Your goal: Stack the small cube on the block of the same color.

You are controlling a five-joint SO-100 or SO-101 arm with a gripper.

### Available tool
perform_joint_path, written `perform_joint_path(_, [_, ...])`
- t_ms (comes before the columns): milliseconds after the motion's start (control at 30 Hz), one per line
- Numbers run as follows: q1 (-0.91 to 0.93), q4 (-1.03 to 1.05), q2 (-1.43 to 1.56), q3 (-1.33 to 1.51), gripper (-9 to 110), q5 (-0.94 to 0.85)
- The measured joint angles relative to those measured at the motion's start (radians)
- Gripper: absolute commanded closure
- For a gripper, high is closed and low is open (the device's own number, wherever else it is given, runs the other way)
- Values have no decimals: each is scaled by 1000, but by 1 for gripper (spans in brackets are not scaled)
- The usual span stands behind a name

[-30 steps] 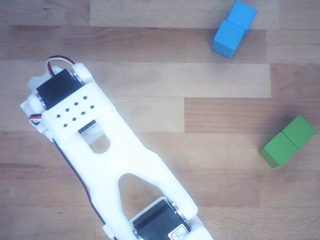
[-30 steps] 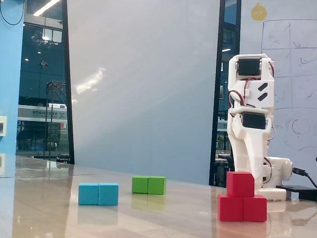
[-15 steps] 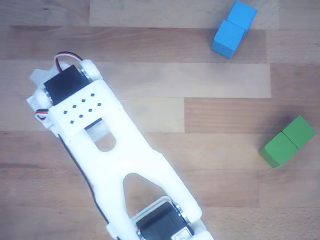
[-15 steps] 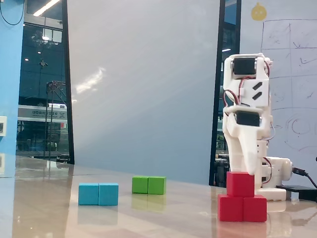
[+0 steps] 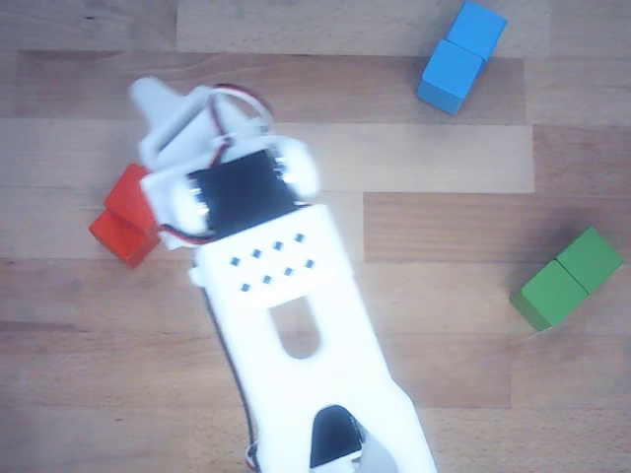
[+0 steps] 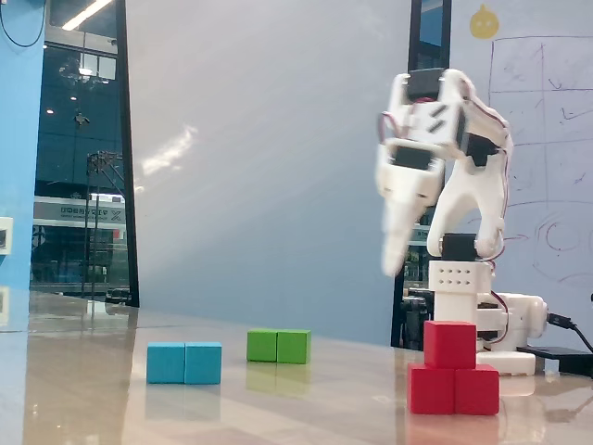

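The small red cube [image 6: 449,344] sits on top of the red oblong block [image 6: 454,389], centred over its seam, at the right of the fixed view. In the other view the cube [image 5: 133,195] and the block [image 5: 120,236] beneath it show at the left, partly hidden by the arm. My gripper [image 6: 394,264] hangs in the air above and to the left of the stack, pointing down, blurred and holding nothing. In the other view its tip [image 5: 148,99] lies just beyond the stack. Its jaws read as one blurred shape.
A blue oblong block [image 6: 184,362] and a green oblong block [image 6: 278,346] lie on the wooden table to the left in the fixed view; the other view shows blue [image 5: 460,56] at the top right and green [image 5: 567,279] at the right. The arm's base [image 6: 491,324] stands behind the stack.
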Motion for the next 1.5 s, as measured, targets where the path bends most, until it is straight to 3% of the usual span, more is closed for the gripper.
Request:
perform_joint_path(200, [219,-104,75,41,68,3])
perform_joint_path(533, [313,-319,301,362,103,169])
perform_joint_path(867, [314,-382,604,627,95,293])
perform_joint_path(1100, [387,-382,815,824,96,295])
perform_joint_path(1233, [417,-382,933,913,103,305])
perform_joint_path(1500, [422,-305,1149,1049,101,305])
